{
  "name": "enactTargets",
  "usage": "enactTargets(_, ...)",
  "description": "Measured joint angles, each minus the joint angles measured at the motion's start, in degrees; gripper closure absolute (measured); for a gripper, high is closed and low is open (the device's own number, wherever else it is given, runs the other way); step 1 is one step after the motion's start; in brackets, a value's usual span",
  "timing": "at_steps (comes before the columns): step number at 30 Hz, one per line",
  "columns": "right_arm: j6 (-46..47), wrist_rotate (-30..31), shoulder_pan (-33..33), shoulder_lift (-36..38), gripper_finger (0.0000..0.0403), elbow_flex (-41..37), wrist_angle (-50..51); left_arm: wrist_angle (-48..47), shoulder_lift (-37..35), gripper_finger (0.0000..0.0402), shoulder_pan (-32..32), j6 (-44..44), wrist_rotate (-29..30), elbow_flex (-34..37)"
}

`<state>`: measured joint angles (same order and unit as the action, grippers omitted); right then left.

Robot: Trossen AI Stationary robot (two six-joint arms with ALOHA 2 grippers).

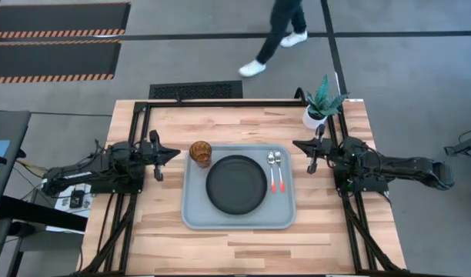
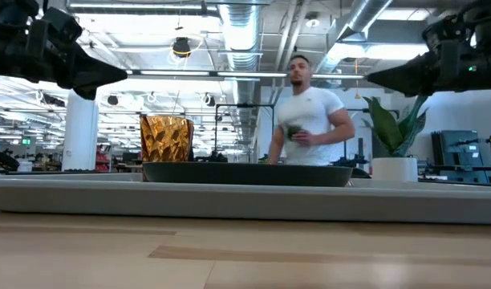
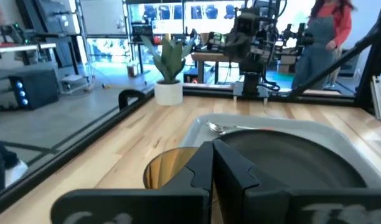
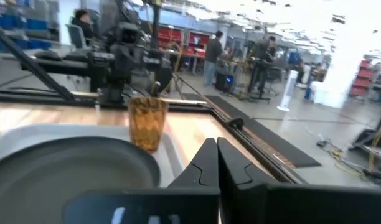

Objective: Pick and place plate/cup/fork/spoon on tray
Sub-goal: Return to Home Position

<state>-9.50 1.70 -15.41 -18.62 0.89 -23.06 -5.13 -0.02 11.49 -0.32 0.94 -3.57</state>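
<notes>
The grey-blue tray [image 1: 191, 215] lies mid-table. The black plate [image 1: 236, 185] sits flat in its middle. The amber cup [image 1: 201, 153] stands upright at the tray's far left corner; it also shows in the right wrist view [image 4: 146, 123]. The fork and spoon [image 1: 275, 169] lie side by side in the tray right of the plate, red-orange handles toward the near edge. My left gripper [image 1: 176, 153] is shut and empty, just left of the cup, above the table. My right gripper [image 1: 296, 144] is shut and empty, right of the tray's far right corner.
A white pot with a green plant [image 1: 319, 108] stands at the table's far right corner, behind my right arm. A person [image 1: 278, 35] walks on the floor beyond the far edge. Bare wood lies near the front edge [image 1: 243, 250].
</notes>
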Motion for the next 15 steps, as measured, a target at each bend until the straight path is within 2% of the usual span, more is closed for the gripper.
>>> enactTargets(11, 1.8, 0.19, -0.88, 18.67, 0.04, -0.39, 19.99, -0.8, 0.09, 0.0401, -0.02, -0.78, 0.93, 0.0)
enactTargets(15, 2.53, 0.72, -0.86, 18.31, 0.04, -0.42, 20.67, -1.0, 0.12, 0.0401, -0.02, -0.9, 1.3, 0.0)
